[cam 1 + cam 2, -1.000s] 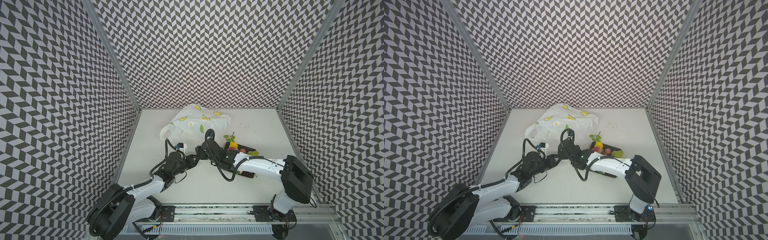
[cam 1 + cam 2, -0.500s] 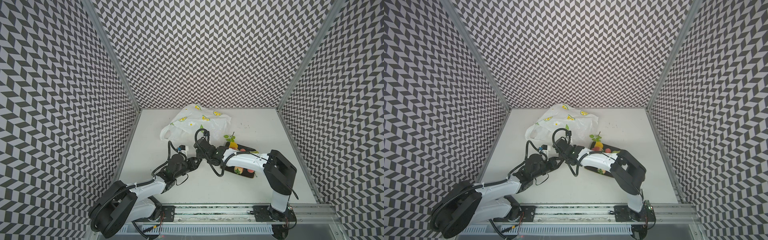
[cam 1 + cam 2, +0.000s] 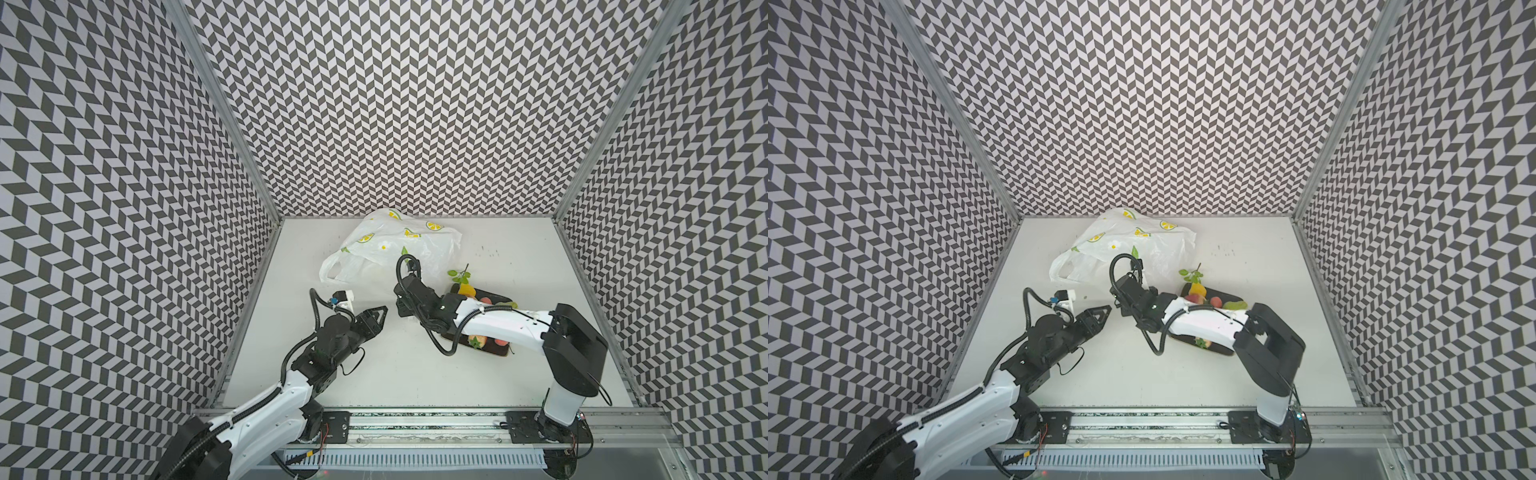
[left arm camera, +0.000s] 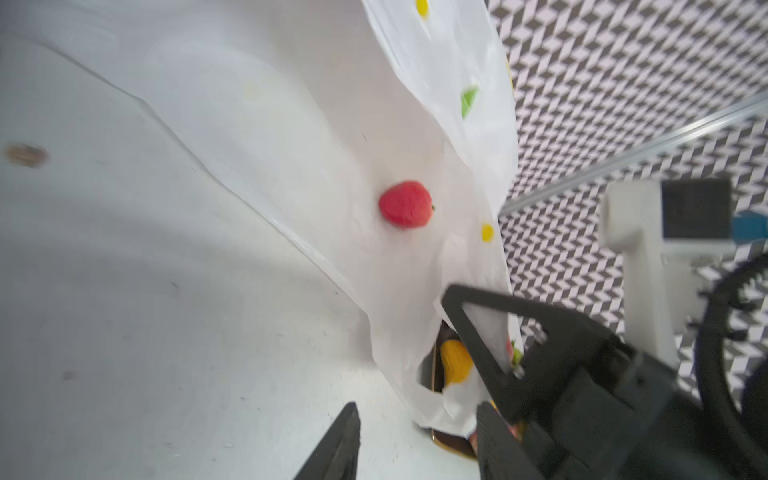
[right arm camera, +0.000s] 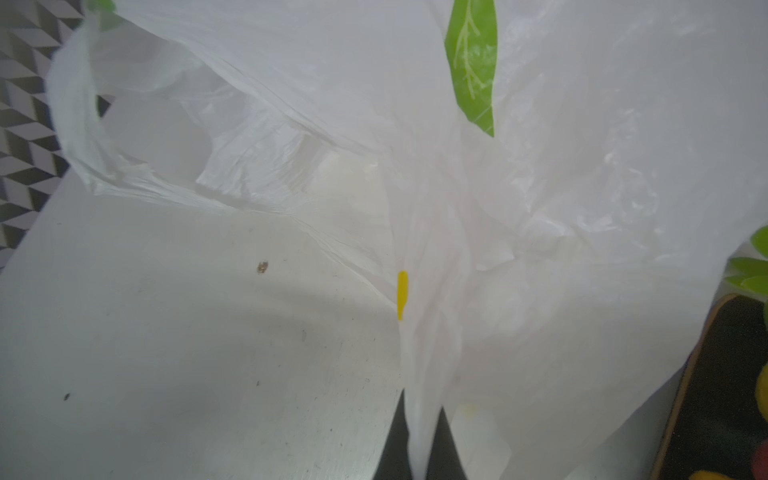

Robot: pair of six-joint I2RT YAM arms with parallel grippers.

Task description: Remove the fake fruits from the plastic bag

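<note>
The white counter [image 3: 415, 374] carries the plastic bag [image 3: 386, 249], which lies crumpled towards the back, left of centre in both top views. Just beside it on the right a dark plate [image 3: 1221, 351] sits under the right arm, holding fake fruits [image 3: 466, 289]. The right end effector [image 5: 419, 415] is pinched closed on a fold of the bag's film. The left end effector [image 3: 382, 311] stands open near the bag's mouth, gripping nothing. One red strawberry [image 4: 406, 204] lies inside the bag.
</note>
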